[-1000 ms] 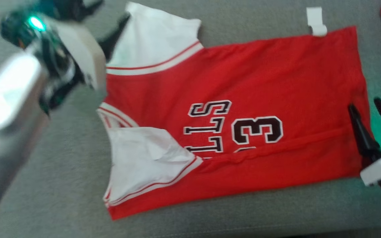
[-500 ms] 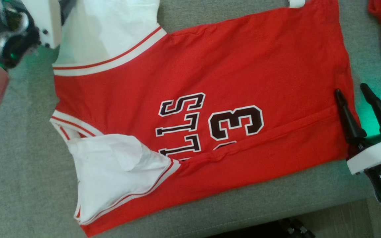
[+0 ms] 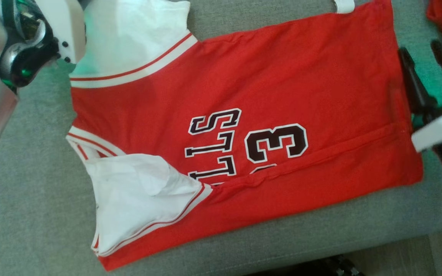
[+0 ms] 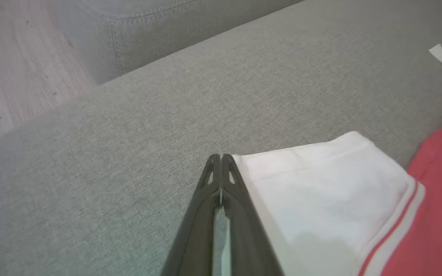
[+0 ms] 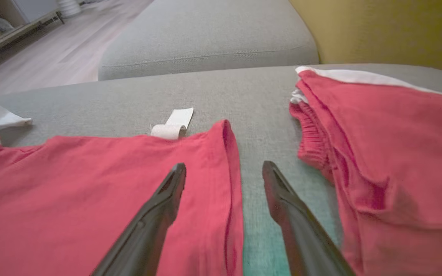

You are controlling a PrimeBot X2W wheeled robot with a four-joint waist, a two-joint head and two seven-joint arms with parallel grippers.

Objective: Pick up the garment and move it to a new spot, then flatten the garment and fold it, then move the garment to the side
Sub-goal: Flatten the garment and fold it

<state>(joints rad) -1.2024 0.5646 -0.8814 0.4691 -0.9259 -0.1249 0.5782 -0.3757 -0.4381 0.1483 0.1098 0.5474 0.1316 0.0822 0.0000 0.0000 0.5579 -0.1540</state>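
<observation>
1 garment point(image 5: 90, 184) edge at right claw point(image 5: 224, 165)

Jersey point(image 3: 244, 84): bright red body, white sleeves, red-&-white stripe trim at sleeve seams & neck. Dark, near-black block letters & a "3", each w/ white outline. Sofa point(image 3: 33, 191): grey, fine woven texture, green light tint by right gripper point(image 5: 224, 166). 2nd garment point(image 5: 390, 145): same red, white edge band. Tag point(image 5: 173, 124): white. Floor point(image 4: 14, 84): pale wood grain. Wall point(image 5: 390, 30): mustard yellow. Fingers of left gripper point(image 4: 221, 156) & right gripper: black.
</observation>
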